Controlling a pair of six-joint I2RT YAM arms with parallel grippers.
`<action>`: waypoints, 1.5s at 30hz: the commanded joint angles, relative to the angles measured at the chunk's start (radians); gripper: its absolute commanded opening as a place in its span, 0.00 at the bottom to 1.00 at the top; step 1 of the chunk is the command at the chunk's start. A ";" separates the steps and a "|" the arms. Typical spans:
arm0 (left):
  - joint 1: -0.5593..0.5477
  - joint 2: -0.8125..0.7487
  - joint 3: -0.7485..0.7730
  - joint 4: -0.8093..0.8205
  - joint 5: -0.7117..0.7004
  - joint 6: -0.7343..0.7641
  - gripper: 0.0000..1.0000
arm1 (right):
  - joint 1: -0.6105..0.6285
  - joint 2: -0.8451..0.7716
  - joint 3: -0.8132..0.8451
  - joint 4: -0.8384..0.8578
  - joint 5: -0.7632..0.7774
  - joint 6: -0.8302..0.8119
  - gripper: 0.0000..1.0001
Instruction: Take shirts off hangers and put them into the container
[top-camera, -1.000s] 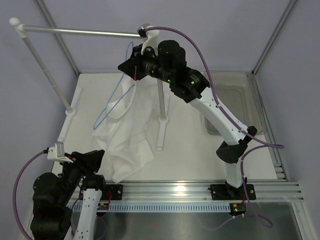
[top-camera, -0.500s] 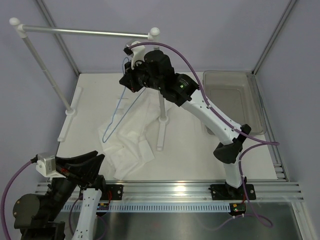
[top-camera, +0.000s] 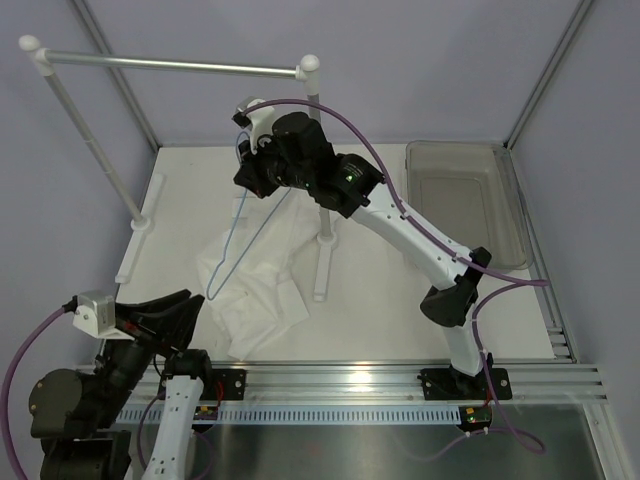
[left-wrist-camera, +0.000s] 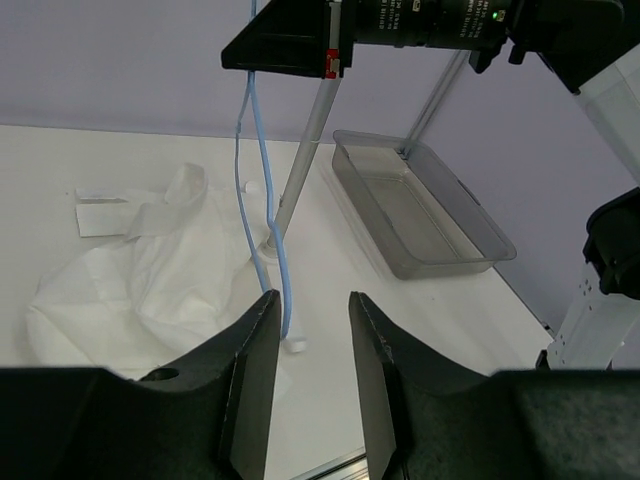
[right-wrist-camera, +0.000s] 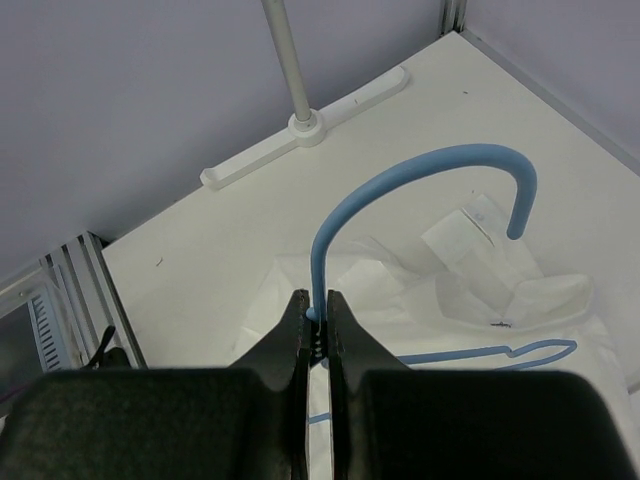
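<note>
Right hand (top-camera: 250, 165) has dropped left of the silver metal rail (top-camera: 170, 66), clamped on the neck of the thin light-blue wire hanger (top-camera: 232, 235). Hook up, long axis slanting down to the crumpled soft white fabric shirt (top-camera: 260, 280) on the white tabletop (top-camera: 370, 290). Left hand (left-wrist-camera: 312, 320) parted, empty. Rectangular translucent grey plastic bin (top-camera: 510, 200) stands well apart, far right.

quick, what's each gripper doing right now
left gripper: open, holding nothing
right gripper: shut on the blue hanger, just below its hook
</note>
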 joint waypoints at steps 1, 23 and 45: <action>0.013 0.032 -0.048 0.068 -0.003 0.029 0.37 | 0.027 0.001 0.068 -0.017 0.004 -0.022 0.00; 0.019 0.081 -0.162 0.102 -0.041 0.027 0.00 | 0.049 0.044 0.171 -0.070 -0.005 -0.028 0.00; 0.018 0.057 -0.041 0.017 -0.202 0.069 0.00 | 0.262 -0.435 -0.147 -0.148 0.143 0.123 0.99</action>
